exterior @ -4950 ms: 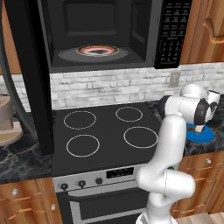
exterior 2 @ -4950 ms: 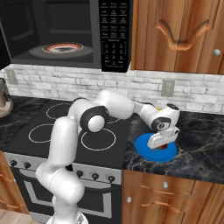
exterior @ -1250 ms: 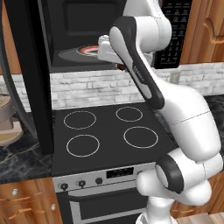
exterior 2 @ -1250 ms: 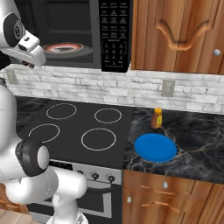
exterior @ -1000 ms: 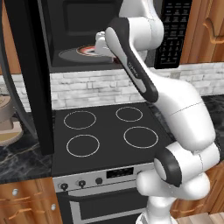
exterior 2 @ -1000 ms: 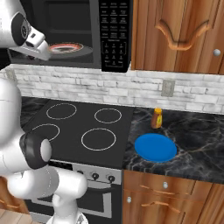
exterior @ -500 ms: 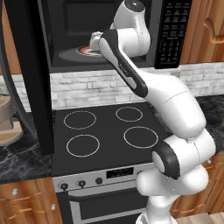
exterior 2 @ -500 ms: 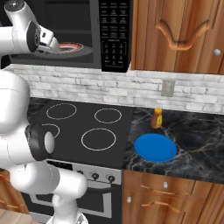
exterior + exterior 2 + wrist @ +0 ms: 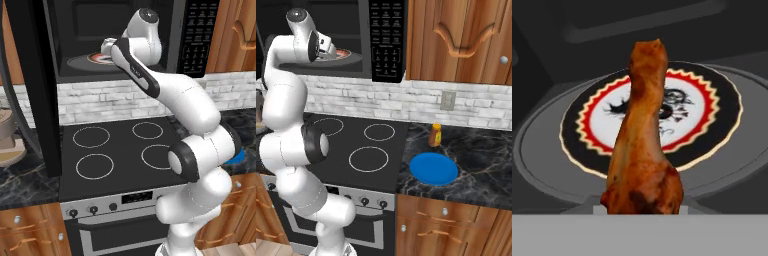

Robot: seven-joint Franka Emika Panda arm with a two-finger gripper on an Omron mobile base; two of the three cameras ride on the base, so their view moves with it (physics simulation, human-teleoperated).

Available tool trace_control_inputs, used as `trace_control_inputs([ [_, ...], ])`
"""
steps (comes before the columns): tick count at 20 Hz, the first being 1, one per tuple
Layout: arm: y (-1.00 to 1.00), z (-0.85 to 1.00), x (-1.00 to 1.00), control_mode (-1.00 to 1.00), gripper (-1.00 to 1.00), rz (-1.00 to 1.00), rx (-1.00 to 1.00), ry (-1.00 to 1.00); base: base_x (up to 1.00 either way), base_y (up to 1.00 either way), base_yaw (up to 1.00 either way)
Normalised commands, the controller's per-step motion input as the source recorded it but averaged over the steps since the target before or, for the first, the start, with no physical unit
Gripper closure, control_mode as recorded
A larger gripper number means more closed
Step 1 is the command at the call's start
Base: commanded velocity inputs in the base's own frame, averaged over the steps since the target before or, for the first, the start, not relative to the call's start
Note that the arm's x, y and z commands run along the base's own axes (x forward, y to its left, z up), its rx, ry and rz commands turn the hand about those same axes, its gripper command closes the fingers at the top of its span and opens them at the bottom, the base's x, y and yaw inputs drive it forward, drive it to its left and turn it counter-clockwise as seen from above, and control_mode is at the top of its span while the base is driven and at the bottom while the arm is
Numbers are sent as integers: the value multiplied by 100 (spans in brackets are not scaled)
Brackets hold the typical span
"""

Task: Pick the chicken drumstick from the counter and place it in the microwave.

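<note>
— Where the gripper (image 9: pixel 106 48) reaches into the microwave (image 9: pixel 120 35), what's in it?

— It's clamped on the drumstick (image 9: pixel 644 145) — thick end at the fingers, narrow end pointing away.

— And just past that?

— A red-rimmed plate (image 9: pixel 712 112) lies beyond and below the drumstick, on the turntable (image 9: pixel 542 150). I can't tell if meat and plate touch.

— Farther off?

— Well below the gripper, the stovetop (image 9: pixel 363 145). Far off to one side on the counter (image 9: pixel 481 165) — a blue plate (image 9: pixel 433 168), with an orange bottle (image 9: pixel 435 135) just behind it.
</note>
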Motion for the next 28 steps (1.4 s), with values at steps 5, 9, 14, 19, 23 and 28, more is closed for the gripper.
trace_control_inputs([
  [5, 6, 15, 38, -100, 100, 2, -3, 0, 0, 0, 0],
  [9, 7, -7, 66, -100, 100, 0, -8, 0, 0, 0, 0],
  [14, 7, -18, 46, -100, 100, 1, -7, 0, 0, 0, 0],
  [19, 0, -3, 10, -100, 100, 2, -1, 0, 0, 0, 0],
  [23, 0, -16, 0, -100, 100, 4, -1, 0, 0, 0, 0],
  [28, 0, -37, 0, -100, -100, 4, -2, 0, 0, 0, 0],
])
